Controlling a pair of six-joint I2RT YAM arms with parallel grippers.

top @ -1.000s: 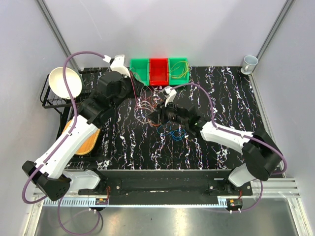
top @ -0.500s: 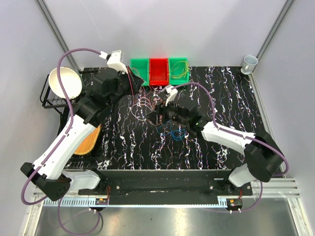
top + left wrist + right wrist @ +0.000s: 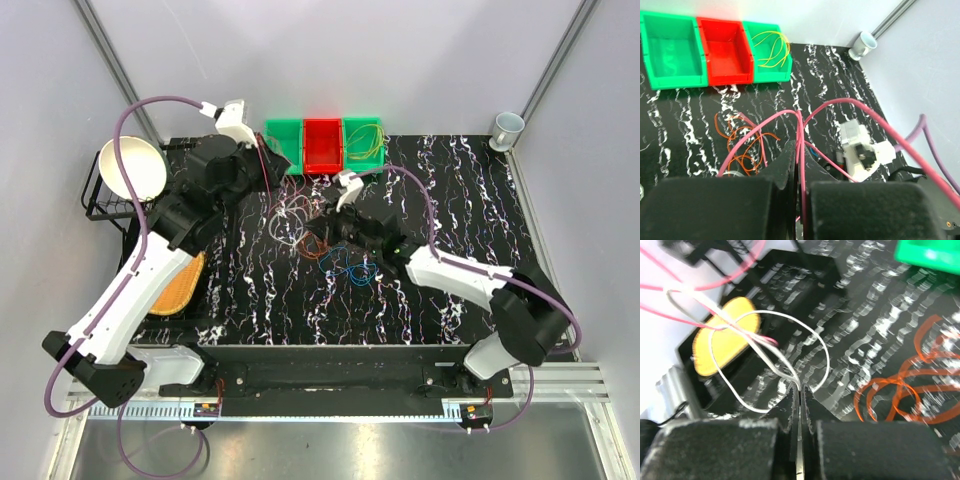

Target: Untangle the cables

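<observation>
- The left wrist view showed the left gripper (image 3: 799, 150) with its fingers pressed together on a pink cable (image 3: 790, 117), which arched away to both sides. From overhead the dark fingers were too small to judge.
- The right wrist view showed the right gripper (image 3: 799, 390) pinched on a white cable (image 3: 826, 357). Its loop rose above the fingers and crossed pink strands.
- Only the overhead view took in the whole tangle of cables (image 3: 298, 220), hanging in the air between the two grippers. The orange loops (image 3: 312, 248) and blue loops (image 3: 355, 268) lay on its near side.
- The yellow-green strands (image 3: 771, 47) lay in the right-hand green bin (image 3: 771, 74), clearest from the left wrist. The red bin (image 3: 725, 50) stood beside it, with another green bin (image 3: 672, 50) beyond that.
- The table (image 3: 450, 200) was black with white marbling.
- A white bowl (image 3: 130, 168) sat tilted on a black wire rack (image 3: 95, 205) at the left edge, with an oval woven mat (image 3: 178, 290) nearer the arms.
- A pale cup (image 3: 507, 127) stood in the far right corner.
- Plain grey walls (image 3: 400, 60) with metal posts closed the space in.
</observation>
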